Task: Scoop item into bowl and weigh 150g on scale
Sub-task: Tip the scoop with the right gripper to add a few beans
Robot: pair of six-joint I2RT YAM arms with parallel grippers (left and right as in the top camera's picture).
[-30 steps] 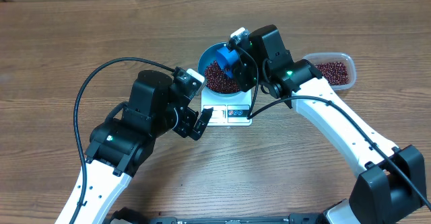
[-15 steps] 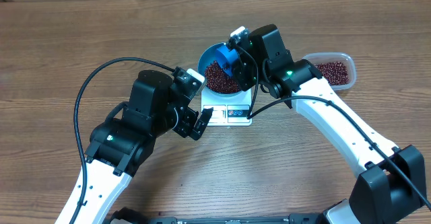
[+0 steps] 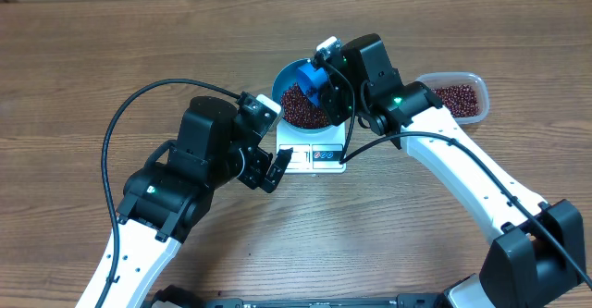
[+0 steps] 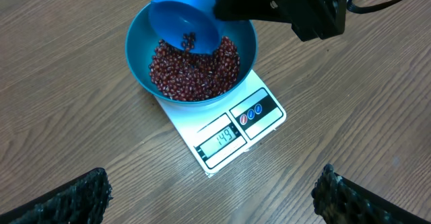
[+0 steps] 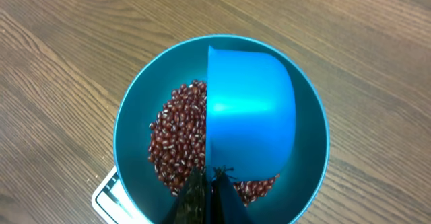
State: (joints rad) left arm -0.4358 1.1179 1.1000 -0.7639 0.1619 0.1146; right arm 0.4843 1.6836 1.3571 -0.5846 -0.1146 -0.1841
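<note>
- the step in hand looks like the last trickle. the scoop is tipped over the bowl, with only a few grains left inside it above the heap of beans. the display on the scale appears to read 149, just short of the target.
- to do it well, i'd tip the scoop by small degrees so the beans fall one or two at a time. i'd pause for the reading to settle, then level the scoop the instant the target shows.
- the scoop should stay off the bowl's rim and off the heap, since any press would likely falsify the weight.
- the right fingers are pinched tight on the scoop's handle. the wrist is turned so the scoop's mouth slants down into the bowl, and the arm reaches in from the right side.
- the left fingers are spread wide and hold nothing. they are poised above the tabletop near the scale's front, apart from it.
- the bowl sits on the scale, well filled with beans. more beans lie in the clear tub, off to the right.
</note>
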